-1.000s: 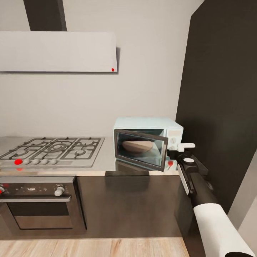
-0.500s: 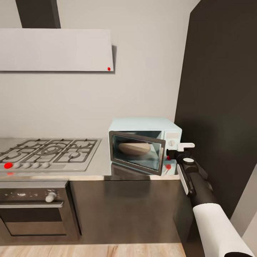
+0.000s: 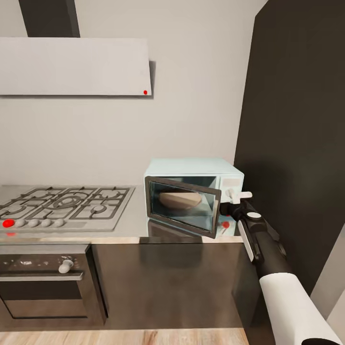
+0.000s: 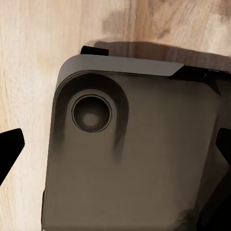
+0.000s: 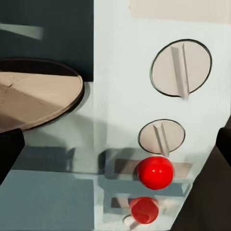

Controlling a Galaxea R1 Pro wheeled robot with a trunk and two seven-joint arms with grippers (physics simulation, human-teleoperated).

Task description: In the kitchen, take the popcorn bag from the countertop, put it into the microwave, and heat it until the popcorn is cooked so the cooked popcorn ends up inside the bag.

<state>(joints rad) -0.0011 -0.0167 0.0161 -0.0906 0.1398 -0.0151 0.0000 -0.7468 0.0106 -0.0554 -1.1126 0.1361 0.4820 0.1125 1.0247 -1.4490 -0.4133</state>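
The pale mint-blue microwave (image 3: 191, 168) stands on the grey countertop (image 3: 132, 221) against the tall dark cabinet. Its dark glass door (image 3: 182, 207) hangs ajar, the right edge swung out toward me. Through the glass the tan turntable plate (image 3: 179, 200) sits inside the cavity. The right wrist view shows the plate (image 5: 33, 98) beside the white panel with two round knobs (image 5: 180, 68) and a red button (image 5: 155, 172). My right gripper (image 3: 234, 202) is open, close in front of that panel. My left gripper (image 4: 115, 149) is open, with nothing between its fingers.
A gas hob (image 3: 62, 203) with black grates lies left of the microwave, over a dark oven (image 3: 43, 282). A white hood (image 3: 72, 67) hangs above. The tall dark cabinet (image 3: 297, 143) rises at the right. The left wrist view faces the robot's grey base (image 4: 134, 154) over wood floor.
The head view has shifted a little to the right. My right gripper has moved left, closer to the microwave's control panel. The door stays ajar with the plate inside.
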